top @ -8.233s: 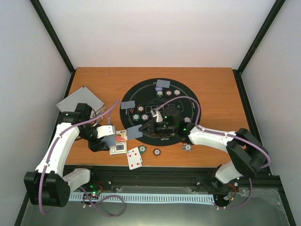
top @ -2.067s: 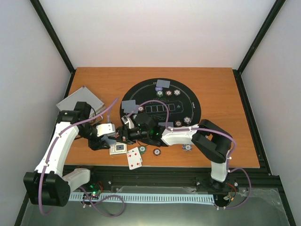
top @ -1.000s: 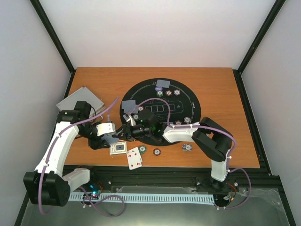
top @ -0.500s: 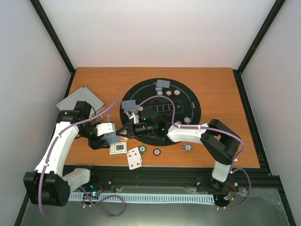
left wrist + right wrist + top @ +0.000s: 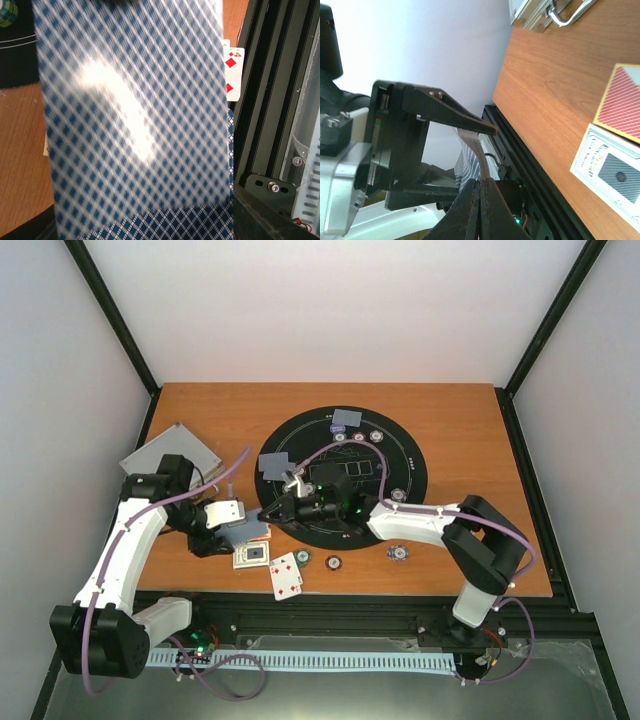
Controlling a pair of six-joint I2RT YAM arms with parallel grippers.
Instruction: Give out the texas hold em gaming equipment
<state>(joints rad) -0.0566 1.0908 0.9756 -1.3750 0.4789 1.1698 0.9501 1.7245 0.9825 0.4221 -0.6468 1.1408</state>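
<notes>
The right hand [image 5: 270, 516] has closed and eased back toward the mat [image 5: 400, 455], pinching the top card [image 5: 476, 152] off the deck [image 5: 252, 531] that the left hand [image 5: 228, 535] clamps steady for dealing.

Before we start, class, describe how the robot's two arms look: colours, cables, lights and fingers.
The left arm and right arm have white shells with black joints and black wrist ends. A purple cable runs along each. Small green lights glow on the joints. The right fingers are thin, dark and tapered.
</notes>
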